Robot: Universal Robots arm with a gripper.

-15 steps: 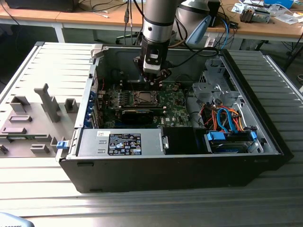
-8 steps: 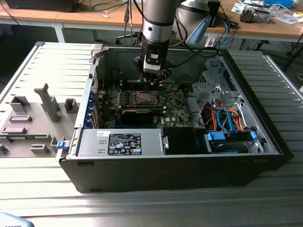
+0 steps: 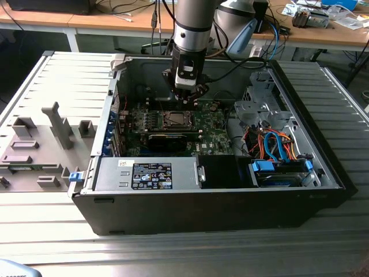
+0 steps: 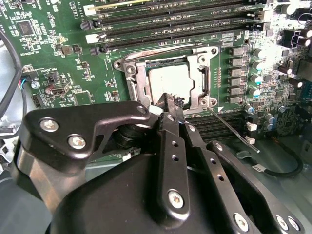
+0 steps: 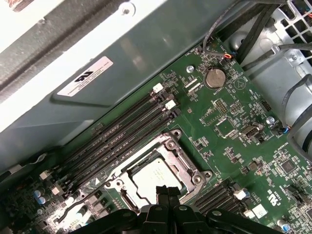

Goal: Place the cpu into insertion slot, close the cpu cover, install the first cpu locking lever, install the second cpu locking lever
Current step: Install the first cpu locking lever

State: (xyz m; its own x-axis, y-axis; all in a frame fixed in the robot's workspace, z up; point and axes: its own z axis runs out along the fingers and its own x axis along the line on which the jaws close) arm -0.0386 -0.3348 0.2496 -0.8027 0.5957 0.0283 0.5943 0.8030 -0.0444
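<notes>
The cpu (image 4: 169,79) (image 5: 152,176), a silvery-grey square, lies in the insertion slot (image 3: 174,119) on the green motherboard (image 4: 63,63). The cpu cover (image 4: 202,80) (image 5: 168,152), a silvery frame, lies flat around it. One thin wire locking lever (image 4: 233,129) (image 5: 80,207) sticks out from a corner of the socket, away from the frame. Another wire lever (image 4: 161,50) runs along the frame's edge. My gripper (image 4: 173,101) (image 5: 166,191) (image 3: 185,99) is shut, holds nothing, and hovers just above the socket's edge beside the cpu.
Long black memory slots (image 5: 122,126) flank the socket. The open computer case (image 3: 323,167) has tall metal walls, a power supply (image 3: 147,173) in front, and a drive cage with orange and blue cables (image 3: 277,147) at the exterior view's right. A grey parts fixture (image 3: 40,144) lies outside at its left.
</notes>
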